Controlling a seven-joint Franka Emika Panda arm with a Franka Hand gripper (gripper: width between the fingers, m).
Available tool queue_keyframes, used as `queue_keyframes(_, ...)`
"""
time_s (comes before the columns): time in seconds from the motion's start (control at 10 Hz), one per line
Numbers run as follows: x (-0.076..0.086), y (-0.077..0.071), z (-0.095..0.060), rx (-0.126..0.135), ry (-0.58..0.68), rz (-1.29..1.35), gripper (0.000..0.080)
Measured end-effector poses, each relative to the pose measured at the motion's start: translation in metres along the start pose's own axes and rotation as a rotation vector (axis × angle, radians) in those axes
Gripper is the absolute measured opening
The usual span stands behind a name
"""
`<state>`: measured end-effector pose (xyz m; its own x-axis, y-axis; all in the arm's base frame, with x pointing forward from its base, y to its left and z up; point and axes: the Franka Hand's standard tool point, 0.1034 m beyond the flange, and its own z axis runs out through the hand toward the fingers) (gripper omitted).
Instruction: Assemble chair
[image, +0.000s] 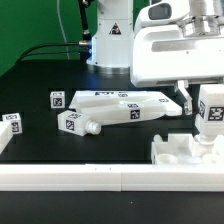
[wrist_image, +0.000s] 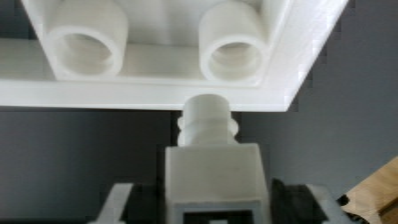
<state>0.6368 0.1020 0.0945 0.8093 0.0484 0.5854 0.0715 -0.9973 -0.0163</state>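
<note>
My gripper (wrist_image: 214, 203) is shut on a white pegged chair part (wrist_image: 212, 165) that carries a black-and-white tag. One dark finger (wrist_image: 134, 205) shows on either side of it. The peg's rounded tip (wrist_image: 210, 108) meets the outer wall of the white seat frame (wrist_image: 160, 92), below two round sockets (wrist_image: 86, 50). In the exterior view the gripper (image: 210, 108) hangs at the right with the tagged part (image: 212, 113) upright just above the seat frame (image: 185, 152). A white leg (image: 85, 123) lies left of centre.
The tagged white chair back lies flat at the table's middle. Two small tagged white parts (image: 57, 99) (image: 12, 121) sit to the exterior view's left. A long plain white rail (image: 90, 178) runs along the front. The robot's base (image: 108, 40) stands behind.
</note>
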Motion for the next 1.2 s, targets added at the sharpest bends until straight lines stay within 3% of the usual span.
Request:
queue_keyframes(0.2,-0.012,-0.015,0.009,0.01,-0.008,-0.019,0.0279)
queue_keyframes(1.2,-0.025,-0.01,0.021,0.002,-0.023,-0.022,0.0279)
